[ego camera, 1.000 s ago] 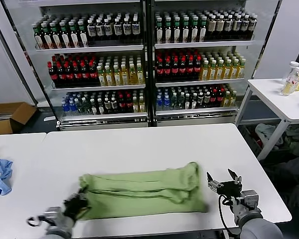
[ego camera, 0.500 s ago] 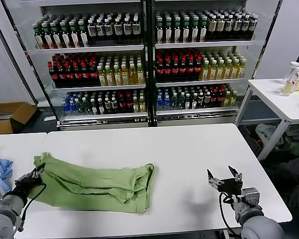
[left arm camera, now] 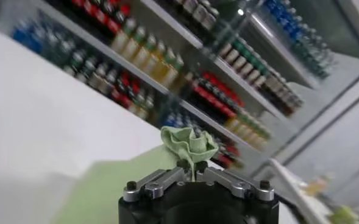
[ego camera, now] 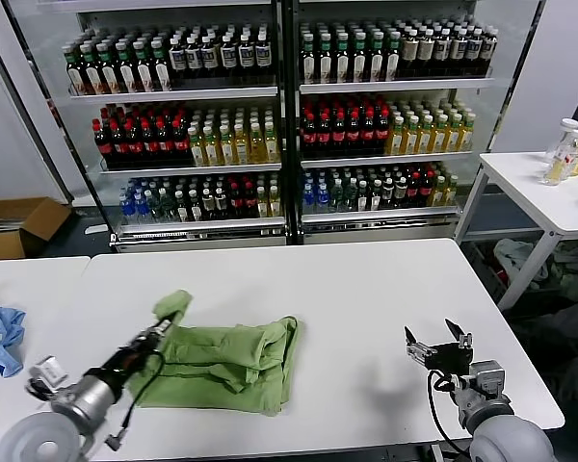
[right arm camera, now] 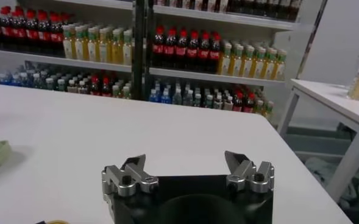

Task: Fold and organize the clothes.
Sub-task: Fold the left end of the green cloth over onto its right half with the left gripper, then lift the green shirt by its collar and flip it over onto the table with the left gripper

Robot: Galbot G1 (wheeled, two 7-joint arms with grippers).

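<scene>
Across the top of the head view stand glass-fronted coolers [ego camera: 279, 115], their shelves packed with rows of bottles with dark, red, yellow and blue contents. At the left edge, on the floor, an open cardboard box [ego camera: 17, 223] sits with its inside hard to make out. A side table [ego camera: 549, 197] at the right edge carries a few bottles, partly cut off by the frame.

The green shirt [ego camera: 226, 361] lies bunched on the white worktop [ego camera: 366, 289], left of centre in the lower half of the head view, folded on itself so collar, buttons and print are hidden. The left hand [ego camera: 164, 330] is closed on one corner of the shirt, holding a crumpled tuft raised above the worktop; the left wrist view shows that tuft pinched between the fingers [left arm camera: 167, 178].

The right hand [ego camera: 439, 348] sits at the lower right, fingers spread apart, gripping nothing, well apart from the shirt. A light blue cloth [ego camera: 0, 337] lies at the far left, partly cut off.
</scene>
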